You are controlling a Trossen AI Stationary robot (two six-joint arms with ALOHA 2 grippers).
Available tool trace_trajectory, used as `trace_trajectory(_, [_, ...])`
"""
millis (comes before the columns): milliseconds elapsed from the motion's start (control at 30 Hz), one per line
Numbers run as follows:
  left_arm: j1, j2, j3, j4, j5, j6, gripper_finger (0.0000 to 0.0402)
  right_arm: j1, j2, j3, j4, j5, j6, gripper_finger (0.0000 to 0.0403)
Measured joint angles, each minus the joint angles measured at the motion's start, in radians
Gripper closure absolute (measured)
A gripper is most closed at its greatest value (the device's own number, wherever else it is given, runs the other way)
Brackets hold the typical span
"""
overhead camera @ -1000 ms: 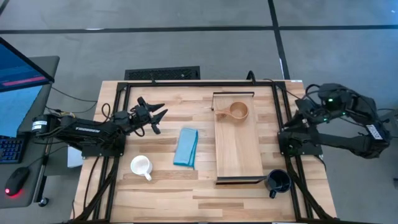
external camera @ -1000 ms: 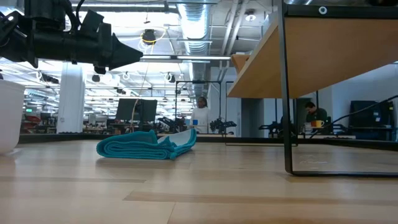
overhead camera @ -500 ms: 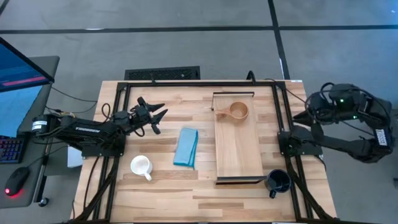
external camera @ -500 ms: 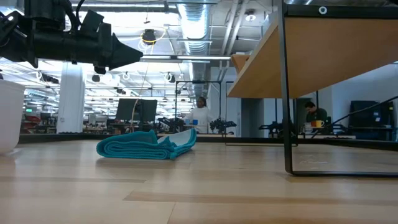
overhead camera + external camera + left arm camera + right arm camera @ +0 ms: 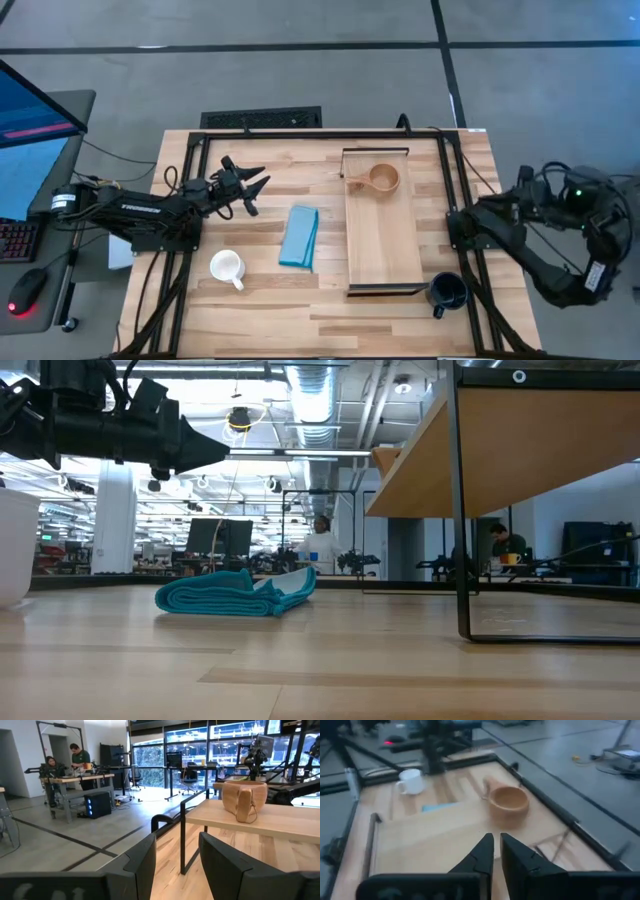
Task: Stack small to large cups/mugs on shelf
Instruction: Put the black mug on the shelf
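1. High view: shelf (image 5: 383, 235) lies on the desk (image 5: 260, 310), right of centre, its long sides running from the far edge toward the near edge.
2. Wooden cup (image 5: 383, 179) sits upright on the shelf's far end, handle pointing left. Nothing else is on the shelf.
3. White mug (image 5: 226, 266) stands on the desk near the left edge, toward the near side. Well apart from the shelf.
4. Navy mug (image 5: 447, 292) is on the desk just beside the shelf's near right corner, close to the desk's right edge.
5. Blue cloth (image 5: 299, 236) lies folded between the white mug and the shelf.
6. Left gripper (image 5: 252, 189) hovers over the desk's left side, beyond the white mug; fingers released, gap clear in the left wrist view, holding nothing.
7. Right gripper (image 5: 495, 851) is past the desk's right edge, arm folded back; fingers nearly together with a narrow slit, empty, aimed across the shelf at the wooden cup.
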Motion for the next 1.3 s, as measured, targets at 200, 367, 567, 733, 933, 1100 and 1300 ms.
trace_trajectory(200, [0.000,0.002,0.000,-0.004,0.009,0.000,0.0260,-0.024,0.006,-0.092,0.081,-0.068,0.014,0.0349])
trace_trajectory(367, [0.000,0.002,0.000,-0.019,0.010,-0.034,0.0260,-0.006,0.007,-0.240,0.102,-0.084,-0.005,0.0349])
trace_trajectory(567, [0.000,0.002,0.000,-0.022,0.010,-0.107,0.0260,0.094,0.063,-0.275,0.086,-0.067,-0.039,0.0349])
trace_trajectory(733, [0.000,0.002,0.000,-0.024,0.010,-0.149,0.0260,0.190,0.151,-0.275,-0.061,0.017,-0.058,0.0349])
trace_trajectory(933, [0.000,0.002,0.000,-0.027,0.010,-0.158,0.0260,0.272,0.169,-0.325,-0.066,0.024,-0.001,0.0349])
trace_trajectory(1100, [0.000,0.002,0.000,-0.029,0.010,-0.158,0.0260,0.350,0.176,-0.387,-0.071,0.042,0.141,0.0349])
trace_trajectory(1300, [0.000,0.002,0.000,-0.043,0.010,-0.158,0.0260,0.491,0.236,-0.435,-0.068,0.052,0.331,0.0351])
